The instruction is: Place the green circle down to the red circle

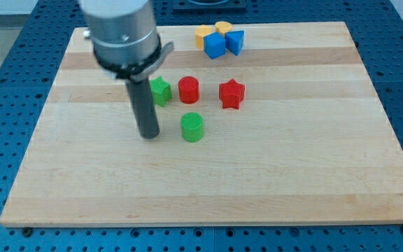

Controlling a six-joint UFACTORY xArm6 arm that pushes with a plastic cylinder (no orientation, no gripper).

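board (257, 175): pale wooden top, fills most of the frame, blue pegboard around it.
arm housing (121, 31): grey cylinder, upper left of the frame, dark rod dropping from it.
my tip (149, 135): left of centre, on the board, near the green circle's left side but apart from it; below the green star, which the rod partly hides.
pincer: none on this arm, bare rod only, nothing grasped.
green circle (192, 127): centre of the frame, directly below the red circle, near it but apart; upright, round flat face up, no long axis to tell.
red circle (188, 89): between green star (161, 91) and red star (231, 94).
top cluster: two blue blocks (222, 45), two yellow blocks (206, 33), touching.
writing: none readable.
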